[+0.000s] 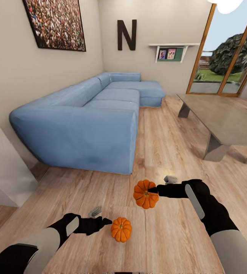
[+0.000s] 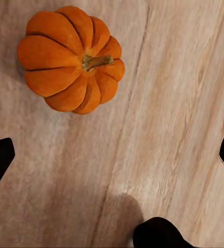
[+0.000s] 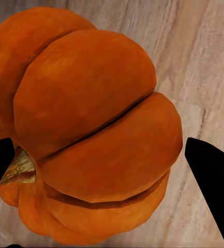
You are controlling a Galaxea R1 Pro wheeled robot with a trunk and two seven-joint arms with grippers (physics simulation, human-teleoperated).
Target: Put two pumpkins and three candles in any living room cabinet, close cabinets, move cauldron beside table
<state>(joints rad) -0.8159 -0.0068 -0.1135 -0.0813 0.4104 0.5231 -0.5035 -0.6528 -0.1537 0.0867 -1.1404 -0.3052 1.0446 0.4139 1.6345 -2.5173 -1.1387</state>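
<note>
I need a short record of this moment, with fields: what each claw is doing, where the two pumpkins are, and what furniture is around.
left claw: open, hovering beside the nearer small orange ribbed pumpkin, not gripping it
right claw: fingers either side of the farther orange ribbed pumpkin; contact unclear
nearer pumpkin: lying on the light wooden plank floor
farther pumpkin: whether lifted or resting, cannot tell
furniture: blue corner sofa at left, grey stone-look coffee table at right
</note>
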